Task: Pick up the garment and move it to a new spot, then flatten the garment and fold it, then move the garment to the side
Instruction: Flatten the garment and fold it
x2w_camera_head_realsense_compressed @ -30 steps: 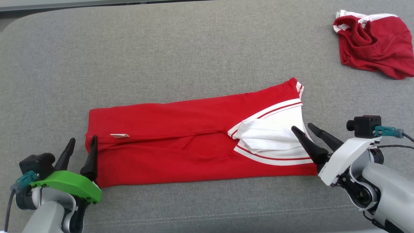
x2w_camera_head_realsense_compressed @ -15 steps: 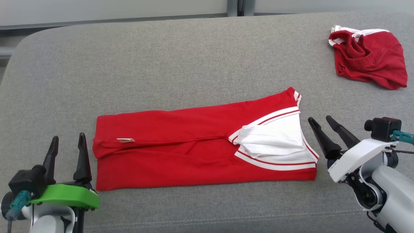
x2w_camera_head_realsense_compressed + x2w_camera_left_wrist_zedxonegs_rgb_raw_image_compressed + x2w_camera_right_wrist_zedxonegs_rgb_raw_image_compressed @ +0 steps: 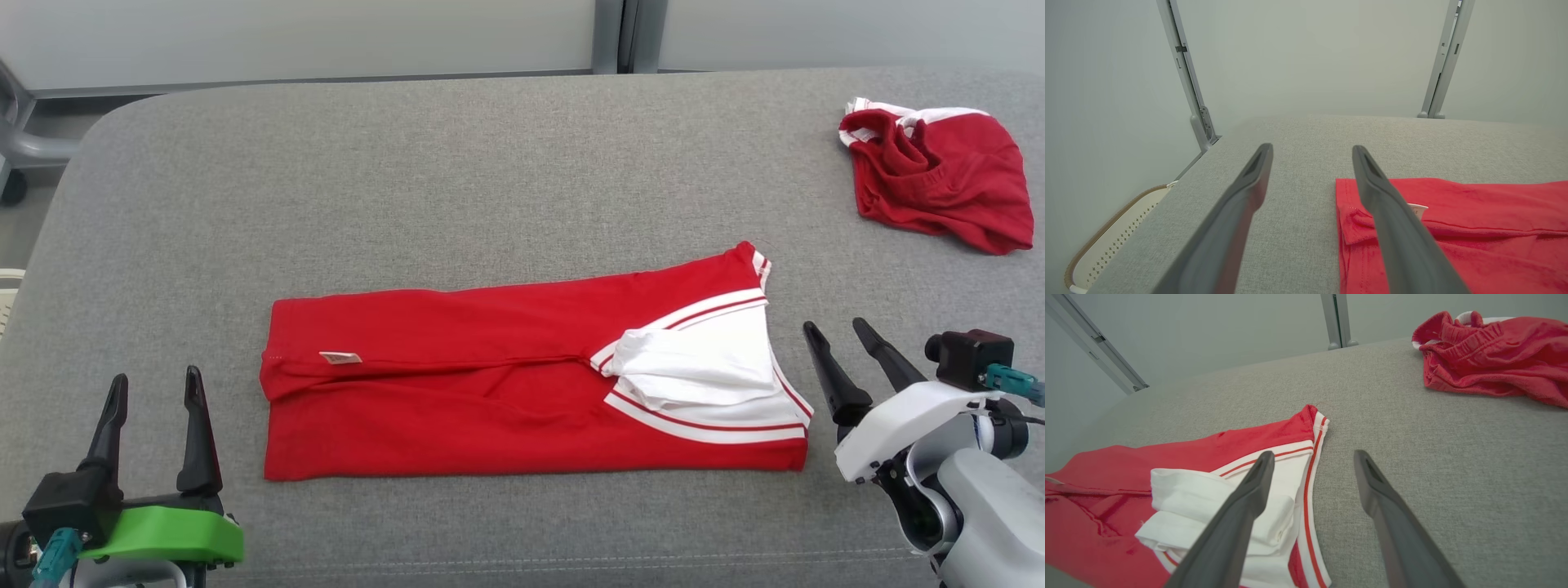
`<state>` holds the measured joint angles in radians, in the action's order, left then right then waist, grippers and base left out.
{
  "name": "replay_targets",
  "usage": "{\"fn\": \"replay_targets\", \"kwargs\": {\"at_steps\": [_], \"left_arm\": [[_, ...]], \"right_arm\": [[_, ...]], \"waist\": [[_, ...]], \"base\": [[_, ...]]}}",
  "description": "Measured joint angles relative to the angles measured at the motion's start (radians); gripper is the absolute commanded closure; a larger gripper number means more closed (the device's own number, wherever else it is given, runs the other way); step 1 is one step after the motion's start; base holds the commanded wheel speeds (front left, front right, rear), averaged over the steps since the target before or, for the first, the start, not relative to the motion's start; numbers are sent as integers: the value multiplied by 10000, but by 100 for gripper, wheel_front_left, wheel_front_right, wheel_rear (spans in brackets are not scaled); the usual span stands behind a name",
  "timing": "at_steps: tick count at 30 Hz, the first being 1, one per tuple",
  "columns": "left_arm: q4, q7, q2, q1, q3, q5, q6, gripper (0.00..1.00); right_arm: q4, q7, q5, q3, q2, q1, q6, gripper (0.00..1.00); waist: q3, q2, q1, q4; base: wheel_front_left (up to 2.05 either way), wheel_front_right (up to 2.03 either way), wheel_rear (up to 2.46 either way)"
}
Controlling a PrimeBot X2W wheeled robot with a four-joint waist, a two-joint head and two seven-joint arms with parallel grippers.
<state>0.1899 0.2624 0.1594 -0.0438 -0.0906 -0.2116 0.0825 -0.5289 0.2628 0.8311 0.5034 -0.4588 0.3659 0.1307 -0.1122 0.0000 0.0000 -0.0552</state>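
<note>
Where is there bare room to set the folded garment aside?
Free: the grey table behind the folded garment, and left of it ahead of the left gripper. Crowded: far right corner, crumpled red garment; right gripper beside its white end.

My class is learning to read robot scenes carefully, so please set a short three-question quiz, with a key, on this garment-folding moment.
1. True or false: the left gripper is shut on the folded red garment.
2. Where does the crumpled red garment lie? A) at the far right of the grey surface; B) under the folded garment; C) hanging off the left edge.
3. Fill in: the folded garment's white striped panel lies at the end nearer the ____ gripper.
Key: 1 false, it stands open and holds nothing; 2 A; 3 right, the right gripper.
</note>
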Motion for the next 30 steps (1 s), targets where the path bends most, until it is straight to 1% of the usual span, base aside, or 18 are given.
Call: {"fn": "replay_targets", "kwargs": {"at_steps": [3, 10, 13, 17, 23, 27, 30], "left_arm": [[-297, 0, -234, 177, -171, 186, 0, 0], [-612, 0, -522, 520, -347, 700, 21, 0], [-629, 0, -533, 699, -385, 1127, -56, 0], [-430, 0, -447, 793, -334, 1496, -81, 0], [-606, 0, -449, 803, -343, 1551, -111, 0], [-838, 0, -345, 811, 67, 1632, 132, 0], [-844, 0, -215, 848, 326, 1693, 230, 0]], "right_arm": [[-276, 0, -349, -313, 213, -85, 0, 0], [-786, -23, -721, -851, 725, -179, 0, 0], [-1014, -274, -897, -1034, 999, -189, 0, 0], [-1174, -673, -1018, -1164, 1156, -126, 0, 0], [-1442, -1313, -1269, -1363, 1254, 284, 0, 0], [-1799, -1906, -1446, -1356, 1369, 572, 0, 0], [-2017, -2270, -1513, -1369, 1444, 838, 0, 0]], "waist": [[81, 0, 0, -68], [253, 0, 0, -242], [318, 0, 0, -332], [364, 0, 0, -404], [401, 0, 0, -540], [410, 0, 0, -634], [407, 0, 0, -710]], "base": [[0, 0, 0], [0, 0, 0], [0, 0, 0], [0, 0, 0], [0, 0, 0], [0, 0, 0], [0, 0, 0]]}}
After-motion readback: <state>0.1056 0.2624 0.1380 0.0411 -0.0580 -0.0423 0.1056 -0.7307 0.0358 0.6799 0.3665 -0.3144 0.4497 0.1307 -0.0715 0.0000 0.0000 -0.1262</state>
